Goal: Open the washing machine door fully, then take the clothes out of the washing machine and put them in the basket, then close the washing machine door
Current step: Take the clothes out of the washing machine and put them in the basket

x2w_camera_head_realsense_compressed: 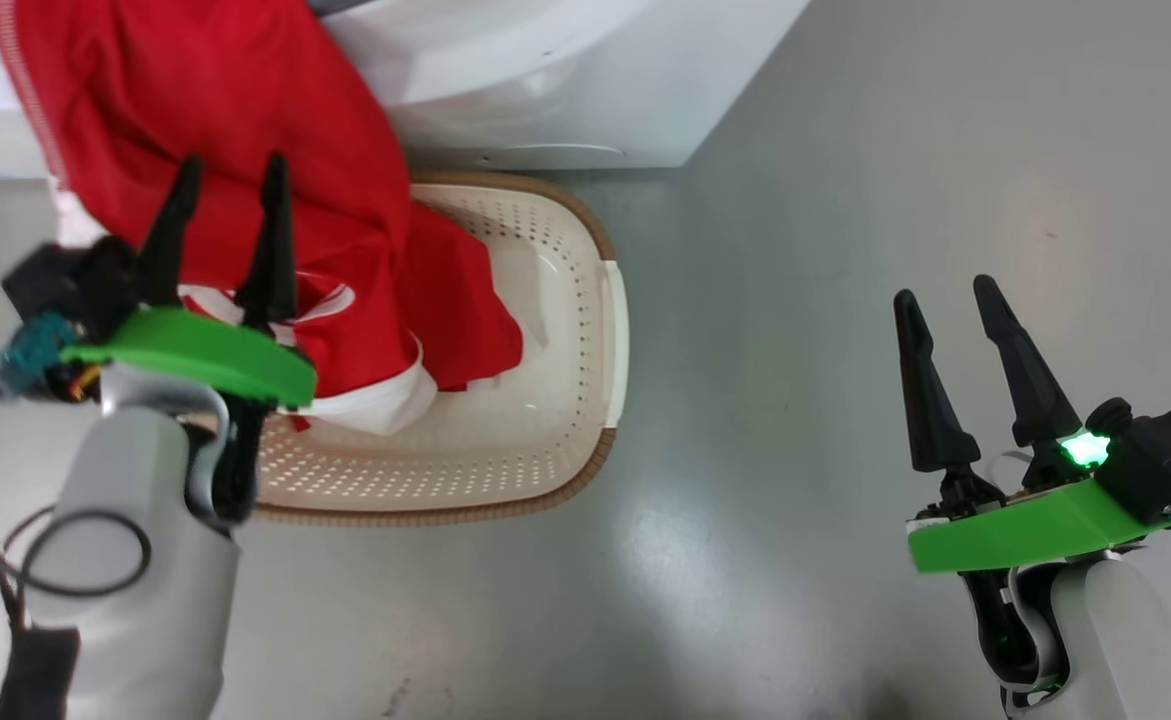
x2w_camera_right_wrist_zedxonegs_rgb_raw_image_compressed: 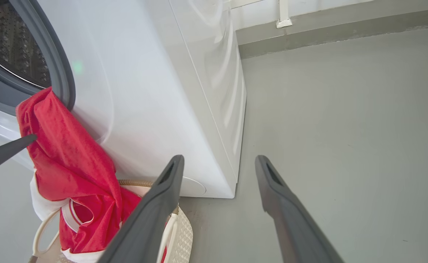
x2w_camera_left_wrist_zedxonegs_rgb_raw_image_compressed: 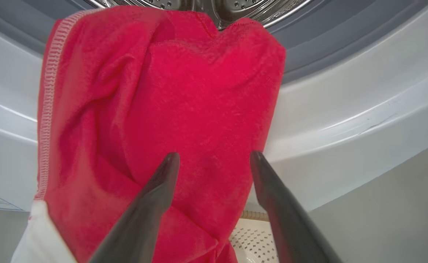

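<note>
Head view: the left hand (x2w_camera_head_realsense_compressed: 232, 165) has its two dark fingers spread, held before the red clothes (x2w_camera_head_realsense_compressed: 245, 110); I cannot tell whether they touch the cloth. The right hand (x2w_camera_head_realsense_compressed: 945, 290) is spread too and holds nothing, over the grey floor (x2w_camera_head_realsense_compressed: 795, 300), well apart from the rest. The clothes hang from the washing machine (x2w_camera_head_realsense_compressed: 545, 90) down into the cream basket (x2w_camera_head_realsense_compressed: 570, 430), which stands on the floor just before the machine.

Left wrist view: the left hand (x2w_camera_left_wrist_zedxonegs_rgb_raw_image_compressed: 214, 155) is parted. The clothes (x2w_camera_left_wrist_zedxonegs_rgb_raw_image_compressed: 184, 91) hang just beyond its tips, draped over the grey rubber ring (x2w_camera_left_wrist_zedxonegs_rgb_raw_image_compressed: 345, 36) from the steel drum (x2w_camera_left_wrist_zedxonegs_rgb_raw_image_compressed: 235, 5). A corner of the basket (x2w_camera_left_wrist_zedxonegs_rgb_raw_image_compressed: 252, 244) shows below.

Right wrist view: the right hand (x2w_camera_right_wrist_zedxonegs_rgb_raw_image_compressed: 219, 159) gapes above the floor (x2w_camera_right_wrist_zedxonegs_rgb_raw_image_compressed: 345, 128), beside the washing machine (x2w_camera_right_wrist_zedxonegs_rgb_raw_image_compressed: 155, 91). The clothes (x2w_camera_right_wrist_zedxonegs_rgb_raw_image_compressed: 64, 157) trail from the opening into the basket (x2w_camera_right_wrist_zedxonegs_rgb_raw_image_compressed: 184, 233).
</note>
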{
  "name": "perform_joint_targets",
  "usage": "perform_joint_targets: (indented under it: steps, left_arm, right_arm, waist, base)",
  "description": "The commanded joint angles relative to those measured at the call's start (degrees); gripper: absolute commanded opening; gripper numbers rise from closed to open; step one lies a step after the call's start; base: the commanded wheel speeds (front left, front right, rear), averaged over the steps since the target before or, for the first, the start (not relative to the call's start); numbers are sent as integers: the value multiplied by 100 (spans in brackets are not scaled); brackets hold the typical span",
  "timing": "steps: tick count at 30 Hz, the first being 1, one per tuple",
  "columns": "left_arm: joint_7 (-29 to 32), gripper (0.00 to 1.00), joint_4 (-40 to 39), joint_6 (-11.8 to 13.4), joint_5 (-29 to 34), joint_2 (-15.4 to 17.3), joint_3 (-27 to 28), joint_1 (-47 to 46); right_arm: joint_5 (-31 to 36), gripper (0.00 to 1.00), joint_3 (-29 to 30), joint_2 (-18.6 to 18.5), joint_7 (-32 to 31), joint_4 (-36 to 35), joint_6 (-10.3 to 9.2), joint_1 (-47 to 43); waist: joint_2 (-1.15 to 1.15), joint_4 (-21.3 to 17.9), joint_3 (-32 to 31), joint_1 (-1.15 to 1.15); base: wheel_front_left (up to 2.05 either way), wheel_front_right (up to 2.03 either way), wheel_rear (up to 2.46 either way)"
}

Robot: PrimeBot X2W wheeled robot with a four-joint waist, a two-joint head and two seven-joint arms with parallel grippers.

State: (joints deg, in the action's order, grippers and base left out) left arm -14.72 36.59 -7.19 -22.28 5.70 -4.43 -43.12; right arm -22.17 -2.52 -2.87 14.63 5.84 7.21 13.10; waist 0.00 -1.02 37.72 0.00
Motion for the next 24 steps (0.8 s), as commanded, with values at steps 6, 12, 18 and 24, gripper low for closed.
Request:
perform_joint_targets:
  steps: [6, 12, 18, 24]
  left_arm:
    - [-28, 100, 493, -30, 85, 230, 213, -571]
    - [-28, 100, 981, -30, 150, 390, 338, -1068]
    - [-28, 100, 1219, -30, 235, 461, 390, -1300]
    - [-28, 48, 1333, -30, 310, 488, 323, -1458]
  right_arm:
    - [-123, 100, -191, 0, 37, -166, 28, 9]
    - [-159, 100, -248, 0, 37, -177, 28, 71]
    - [-177, 100, -277, 0, 37, -184, 28, 94]
    - [-187, 100, -278, 0, 37, -203, 28, 97]
  waist:
    - [0, -160, 153, 0]
    - [0, -241, 239, 0]
    - [0, -298, 275, 0]
    - [0, -327, 302, 0]
  base:
    - [0, 0, 0]
    - [0, 0, 0]
    - [0, 0, 0]
    - [0, 0, 0]
